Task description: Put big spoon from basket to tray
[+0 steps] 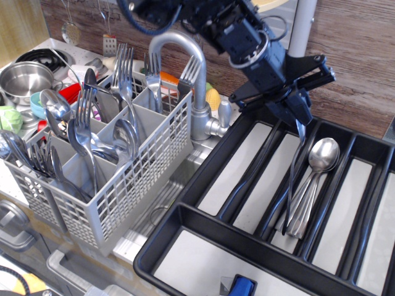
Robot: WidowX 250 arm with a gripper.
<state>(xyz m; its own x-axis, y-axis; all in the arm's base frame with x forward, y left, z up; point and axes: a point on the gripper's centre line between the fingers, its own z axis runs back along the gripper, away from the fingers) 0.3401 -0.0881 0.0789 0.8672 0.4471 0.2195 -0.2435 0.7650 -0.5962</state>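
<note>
At nine o'clock sits the basket, full of cutlery; toward three, I have the gripper pinching the big spoon by its bowl end, handle hanging into the tray beside the spoons already laid there. I judge this the placing step: next I lower, tilt it flat, then release.

Grey faucet stands between the two cutlery holders, over a steel sink. Steel pot on stove far left. Forks upright at back. Blue object at bottom edge
</note>
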